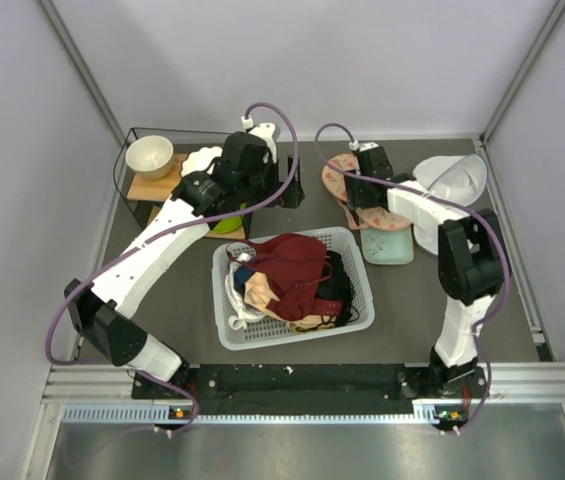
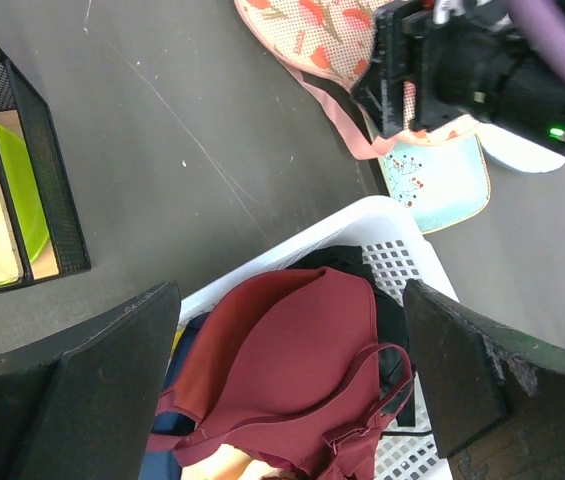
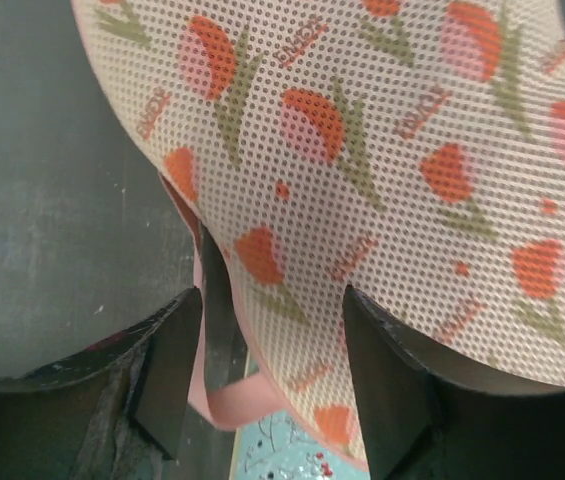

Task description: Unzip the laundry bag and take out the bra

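The laundry bag [image 1: 338, 178], a peach mesh pouch with red flowers, lies flat at the back, partly on the mint tray [image 1: 390, 248]. It also shows in the left wrist view [image 2: 302, 35] and fills the right wrist view [image 3: 362, 130]. My right gripper [image 1: 356, 203] is partly open and closing, its jaws [image 3: 272, 380] standing either side of the bag's pink-trimmed edge. My left gripper [image 1: 287, 195] is open and empty [image 2: 292, 380], above the basket's far edge. A red cupped garment with straps [image 2: 292, 350], apparently the bra, lies on top of the basket pile [image 1: 297, 255].
The white basket [image 1: 292, 335] holds a navy garment [image 1: 302, 295], a black one [image 1: 334, 280] and others. A black wire rack [image 2: 42, 170] with a white bowl [image 1: 150, 155] stands back left. A white item [image 1: 452, 178] lies back right.
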Action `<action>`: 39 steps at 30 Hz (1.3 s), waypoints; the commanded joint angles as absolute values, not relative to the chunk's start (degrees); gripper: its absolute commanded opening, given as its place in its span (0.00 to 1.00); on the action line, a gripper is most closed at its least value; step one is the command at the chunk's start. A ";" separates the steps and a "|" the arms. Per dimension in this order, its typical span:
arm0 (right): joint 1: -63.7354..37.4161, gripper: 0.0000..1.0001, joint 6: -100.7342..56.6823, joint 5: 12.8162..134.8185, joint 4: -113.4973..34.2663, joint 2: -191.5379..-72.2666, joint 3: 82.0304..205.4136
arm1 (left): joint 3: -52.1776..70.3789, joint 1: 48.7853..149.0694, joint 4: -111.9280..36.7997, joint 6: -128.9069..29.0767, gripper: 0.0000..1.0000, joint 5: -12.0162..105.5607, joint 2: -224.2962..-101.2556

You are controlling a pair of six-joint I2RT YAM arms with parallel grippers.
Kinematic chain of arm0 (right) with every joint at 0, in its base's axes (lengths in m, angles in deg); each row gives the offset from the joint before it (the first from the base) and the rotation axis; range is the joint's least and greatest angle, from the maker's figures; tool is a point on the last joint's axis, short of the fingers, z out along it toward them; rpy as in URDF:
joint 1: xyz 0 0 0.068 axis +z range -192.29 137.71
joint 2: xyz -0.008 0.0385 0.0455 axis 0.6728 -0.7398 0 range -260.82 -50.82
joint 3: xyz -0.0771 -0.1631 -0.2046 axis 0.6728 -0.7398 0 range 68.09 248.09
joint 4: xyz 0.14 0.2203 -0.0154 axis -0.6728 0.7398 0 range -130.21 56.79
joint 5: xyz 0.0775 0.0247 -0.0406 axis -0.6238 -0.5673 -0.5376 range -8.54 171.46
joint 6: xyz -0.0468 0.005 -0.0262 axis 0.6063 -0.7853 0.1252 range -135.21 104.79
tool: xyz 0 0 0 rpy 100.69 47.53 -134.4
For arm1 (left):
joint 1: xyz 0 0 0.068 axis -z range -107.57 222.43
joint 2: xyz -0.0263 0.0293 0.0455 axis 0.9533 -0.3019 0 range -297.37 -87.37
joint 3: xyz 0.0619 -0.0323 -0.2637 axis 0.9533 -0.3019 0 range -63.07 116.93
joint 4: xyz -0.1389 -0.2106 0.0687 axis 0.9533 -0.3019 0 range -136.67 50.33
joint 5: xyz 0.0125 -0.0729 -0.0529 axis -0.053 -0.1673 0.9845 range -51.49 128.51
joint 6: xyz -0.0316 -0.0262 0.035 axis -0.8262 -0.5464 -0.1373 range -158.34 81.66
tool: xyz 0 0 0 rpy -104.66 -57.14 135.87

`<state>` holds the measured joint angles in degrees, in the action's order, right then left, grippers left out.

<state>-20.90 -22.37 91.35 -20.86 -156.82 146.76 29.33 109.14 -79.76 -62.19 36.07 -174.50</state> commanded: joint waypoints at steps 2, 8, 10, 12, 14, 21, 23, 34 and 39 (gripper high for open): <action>-20.23 0.55 -21.71 93.58 -20.17 -163.93 153.69 | 30.01 108.99 -79.22 -62.42 0.99 35.96 -172.27; -20.40 0.00 -23.12 95.79 -20.43 -160.52 154.05 | 28.95 108.82 -79.75 -62.24 0.99 34.38 -170.95; -20.75 0.00 -23.30 93.16 -20.61 -155.80 153.61 | 28.95 108.55 -79.75 -62.42 0.99 34.47 -171.04; -21.02 0.00 -23.21 90.53 -20.52 -152.35 152.99 | 29.13 108.38 -79.05 -62.68 0.99 35.96 -171.48; -21.89 0.00 -23.73 88.33 -20.44 -147.53 151.94 | 29.65 108.20 -78.52 -63.21 0.99 37.19 -172.44; -24.97 0.00 -26.19 74.54 -19.82 -134.86 146.85 | 33.25 107.58 -75.88 -65.75 0.99 43.25 -176.49; -25.41 0.00 -27.16 73.03 -19.65 -132.66 144.57 | 34.48 107.15 -75.18 -66.63 0.99 45.62 -178.15; -26.38 0.00 -31.73 66.26 -17.10 -122.46 137.09 | 37.74 105.39 -71.40 -70.85 0.99 53.01 -181.06; -26.47 0.00 -31.65 64.58 -15.26 -119.56 136.29 | 37.66 102.76 -71.05 -75.58 0.99 57.05 -182.11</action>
